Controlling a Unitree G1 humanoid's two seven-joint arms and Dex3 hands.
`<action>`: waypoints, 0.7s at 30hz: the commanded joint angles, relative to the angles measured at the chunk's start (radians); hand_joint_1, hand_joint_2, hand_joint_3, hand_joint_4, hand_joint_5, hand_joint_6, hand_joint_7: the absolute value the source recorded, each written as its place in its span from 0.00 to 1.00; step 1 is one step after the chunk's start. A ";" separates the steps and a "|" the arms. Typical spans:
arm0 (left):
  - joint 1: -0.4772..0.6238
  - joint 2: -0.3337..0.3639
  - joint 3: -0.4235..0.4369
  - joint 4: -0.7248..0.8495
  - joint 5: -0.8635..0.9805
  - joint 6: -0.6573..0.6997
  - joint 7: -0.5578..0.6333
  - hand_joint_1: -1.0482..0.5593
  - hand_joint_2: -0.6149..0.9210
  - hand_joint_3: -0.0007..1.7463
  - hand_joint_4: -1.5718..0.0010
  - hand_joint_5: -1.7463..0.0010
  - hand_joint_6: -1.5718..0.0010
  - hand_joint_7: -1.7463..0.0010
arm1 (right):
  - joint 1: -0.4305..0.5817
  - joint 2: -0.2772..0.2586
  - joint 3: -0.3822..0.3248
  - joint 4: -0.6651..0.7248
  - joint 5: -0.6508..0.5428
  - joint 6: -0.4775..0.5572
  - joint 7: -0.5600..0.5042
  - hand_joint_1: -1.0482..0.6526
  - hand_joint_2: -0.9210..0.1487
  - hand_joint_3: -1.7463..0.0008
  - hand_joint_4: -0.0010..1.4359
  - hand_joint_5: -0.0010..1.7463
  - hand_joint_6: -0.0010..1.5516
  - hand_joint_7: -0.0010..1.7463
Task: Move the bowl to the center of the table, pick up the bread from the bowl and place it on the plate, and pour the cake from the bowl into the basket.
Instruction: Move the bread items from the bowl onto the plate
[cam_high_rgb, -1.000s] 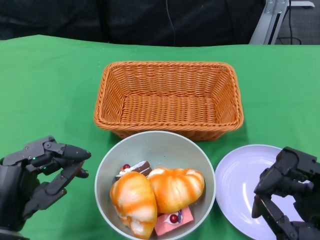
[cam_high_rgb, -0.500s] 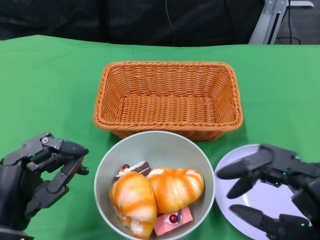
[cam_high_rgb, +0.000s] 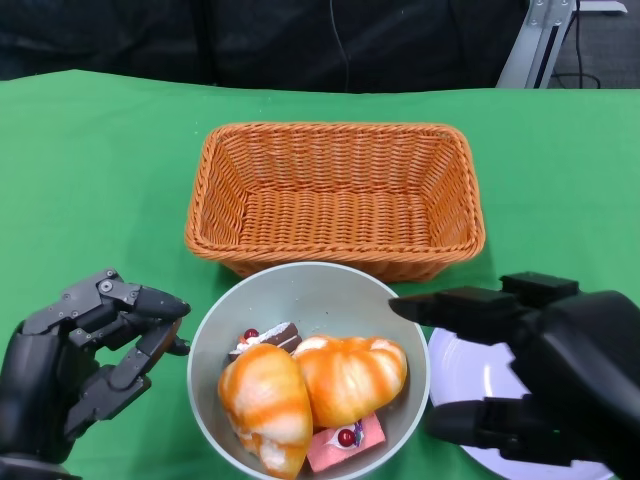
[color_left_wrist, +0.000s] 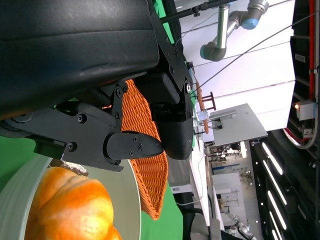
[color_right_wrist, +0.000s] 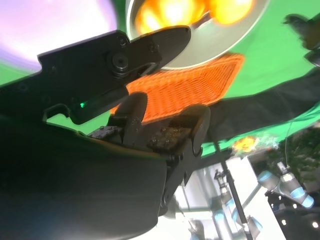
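Hung nearer the bread (cam_high_rgb: 350, 376): right hand (cam_high_rgb: 545, 375), fingers spread, empty, at the bowl (cam_high_rgb: 310, 295) rim; left hand (cam_high_rgb: 85, 355) shut, empty, outside.

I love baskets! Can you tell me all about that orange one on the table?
The orange woven wicker basket is rectangular with sloping sides and a braided rim. It sits upright and empty on the green tablecloth, just behind the grey round bowl, whose rim overlaps its front wall in the picture. No hand touches it.
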 joint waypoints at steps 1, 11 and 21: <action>0.002 0.002 0.000 0.010 0.012 -0.019 0.017 0.52 1.00 0.18 0.54 0.19 0.46 0.45 | -0.012 0.046 0.100 -0.023 -0.094 -0.070 0.050 0.18 0.04 1.00 0.43 0.14 0.41 0.00; -0.006 -0.009 -0.006 0.036 0.032 -0.044 0.037 0.52 1.00 0.19 0.53 0.19 0.47 0.43 | -0.043 0.172 0.191 0.084 -0.269 -0.100 0.055 0.16 0.06 1.00 0.49 0.10 0.43 0.01; -0.014 -0.015 -0.008 0.043 0.024 -0.052 0.042 0.53 1.00 0.19 0.53 0.19 0.47 0.44 | -0.053 0.180 0.220 0.190 -0.372 -0.180 0.028 0.16 0.02 0.99 0.50 0.07 0.43 0.00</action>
